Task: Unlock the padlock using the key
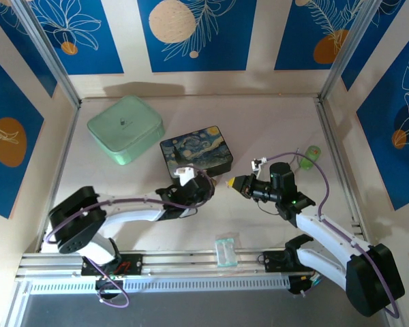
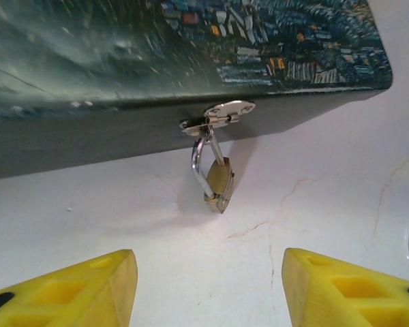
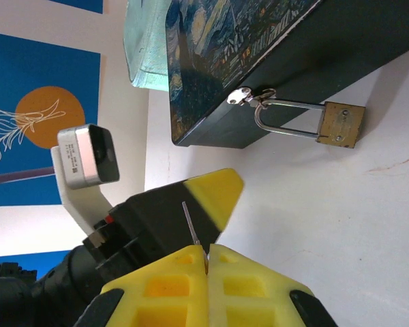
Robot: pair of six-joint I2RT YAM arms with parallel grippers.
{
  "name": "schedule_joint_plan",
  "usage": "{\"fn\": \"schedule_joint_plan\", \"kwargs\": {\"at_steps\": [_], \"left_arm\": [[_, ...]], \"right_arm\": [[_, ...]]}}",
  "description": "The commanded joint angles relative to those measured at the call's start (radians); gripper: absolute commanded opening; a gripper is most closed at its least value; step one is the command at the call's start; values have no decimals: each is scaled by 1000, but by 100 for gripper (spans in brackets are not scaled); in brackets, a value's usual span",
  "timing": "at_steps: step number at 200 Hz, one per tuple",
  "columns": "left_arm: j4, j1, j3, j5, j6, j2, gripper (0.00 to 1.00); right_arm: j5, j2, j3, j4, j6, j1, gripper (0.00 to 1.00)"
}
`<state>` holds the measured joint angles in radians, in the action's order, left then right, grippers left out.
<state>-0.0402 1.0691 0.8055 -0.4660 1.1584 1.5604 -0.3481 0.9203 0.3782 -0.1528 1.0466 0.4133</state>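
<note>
Two grippers to account for, nearest first. At the right gripper [image 3: 206,255]: squeezed together on the key [image 3: 191,225], pads [image 3: 170,286] meeting with only a thin silver sliver poking out ahead of them, seen edge-on. Likely light, stiff and slick, so prone to pivot or slip in the pinch; best held flat across its head with the blade free, as appears to be so here. At the left gripper [image 2: 208,293]: spread wide, holding nothing, fingers [image 2: 61,289] either side of a gap aimed at the padlock [image 2: 218,180], straight ahead of that gap and well clear of both. Hangs by its silver loop from the clasp [image 2: 218,114] on the front wall of the painted tin [image 2: 191,54], brass body appearing to rest on the table [image 2: 313,204]. From the right gripper, ahead and off to one side, beyond the left one's yellow tip. Probably small, hard, heavier than the key and free to swing on the clasp; worth clamping across the flat brass faces to steady it, leaving the bottom end open for the key. Stamped marks on the brass face, too small to read. Farther off, beyond the tin, a mint green case [image 1: 126,128] with a small dark emblem on its lid, likewise unreadable.
</note>
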Motion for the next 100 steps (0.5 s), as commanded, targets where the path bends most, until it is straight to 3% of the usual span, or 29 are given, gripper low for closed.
{"fn": "schedule_joint_plan", "kwargs": {"at_steps": [1, 26, 100], "left_arm": [[-56, 17, 31, -76, 70, 50, 58], [-117, 29, 54, -105, 66, 126, 58], [-121, 35, 116, -222, 238, 298, 51]], "right_arm": [[-9, -34, -29, 30, -19, -10, 0], [-5, -50, -50, 36, -18, -24, 0], [-8, -97, -94, 55, -10, -69, 0]]}}
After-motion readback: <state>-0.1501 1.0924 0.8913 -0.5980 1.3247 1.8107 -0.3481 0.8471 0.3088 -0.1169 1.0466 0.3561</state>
